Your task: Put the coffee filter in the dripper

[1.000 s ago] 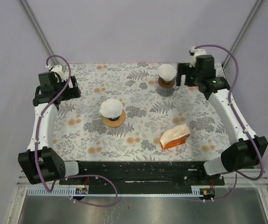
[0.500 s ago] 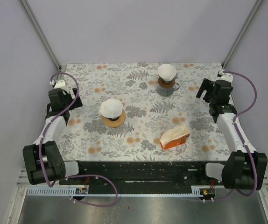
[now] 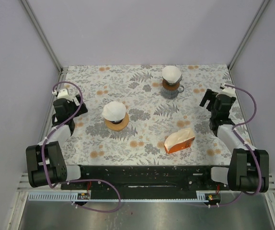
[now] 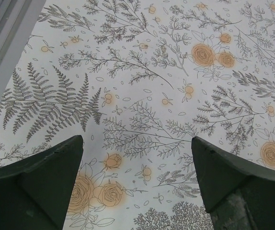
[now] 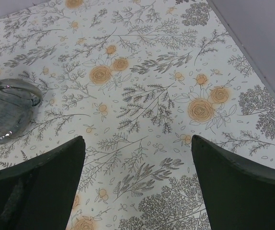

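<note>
Floral tabletop (image 3: 142,139), glass dripper (image 3: 171,89) apart from the right hand (image 3: 205,97).

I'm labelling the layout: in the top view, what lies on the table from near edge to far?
orange filter pack → filter-topped dripper on wooden base → filter-topped dripper on glass server

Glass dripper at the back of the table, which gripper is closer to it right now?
Right. The right gripper is just right of the glass dripper, slightly toward the near edge; the left gripper is across the table by its left edge.
</note>
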Available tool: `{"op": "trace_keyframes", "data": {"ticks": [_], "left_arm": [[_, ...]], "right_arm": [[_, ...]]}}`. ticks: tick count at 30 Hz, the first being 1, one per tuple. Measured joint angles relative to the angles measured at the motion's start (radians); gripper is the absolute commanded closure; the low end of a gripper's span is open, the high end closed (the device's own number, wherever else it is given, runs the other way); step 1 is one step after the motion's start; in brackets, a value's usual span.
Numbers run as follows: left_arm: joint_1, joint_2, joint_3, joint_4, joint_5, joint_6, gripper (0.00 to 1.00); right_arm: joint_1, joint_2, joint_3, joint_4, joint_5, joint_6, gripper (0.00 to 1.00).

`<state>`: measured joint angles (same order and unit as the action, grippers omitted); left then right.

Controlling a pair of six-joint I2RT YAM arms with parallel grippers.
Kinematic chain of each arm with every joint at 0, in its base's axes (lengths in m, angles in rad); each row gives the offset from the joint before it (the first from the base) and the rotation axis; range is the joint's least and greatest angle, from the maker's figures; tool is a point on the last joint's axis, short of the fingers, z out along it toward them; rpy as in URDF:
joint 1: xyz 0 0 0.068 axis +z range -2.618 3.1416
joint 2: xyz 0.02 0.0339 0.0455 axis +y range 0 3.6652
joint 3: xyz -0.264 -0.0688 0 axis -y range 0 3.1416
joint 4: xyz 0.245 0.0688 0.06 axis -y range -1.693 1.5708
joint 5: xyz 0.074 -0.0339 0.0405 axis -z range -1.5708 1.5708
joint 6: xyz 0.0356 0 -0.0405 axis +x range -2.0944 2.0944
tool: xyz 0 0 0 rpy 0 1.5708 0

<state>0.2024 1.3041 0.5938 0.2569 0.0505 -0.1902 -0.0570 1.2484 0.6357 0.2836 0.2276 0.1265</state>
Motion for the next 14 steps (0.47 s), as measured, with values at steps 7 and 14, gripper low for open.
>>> {"op": "trace_keyframes", "data": {"ticks": [7,14], "left_arm": [[-0.002,0.014,-0.008,0.055,0.029,-0.002,0.01],[-0.024,0.025,-0.04,0.109,0.022,0.006,0.01]], "right_arm": [[0.0,0.033,-0.084,0.142,0.0,-0.014,0.01],[0.0,0.048,-0.13,0.229,-0.003,-0.024,0.01]]}}
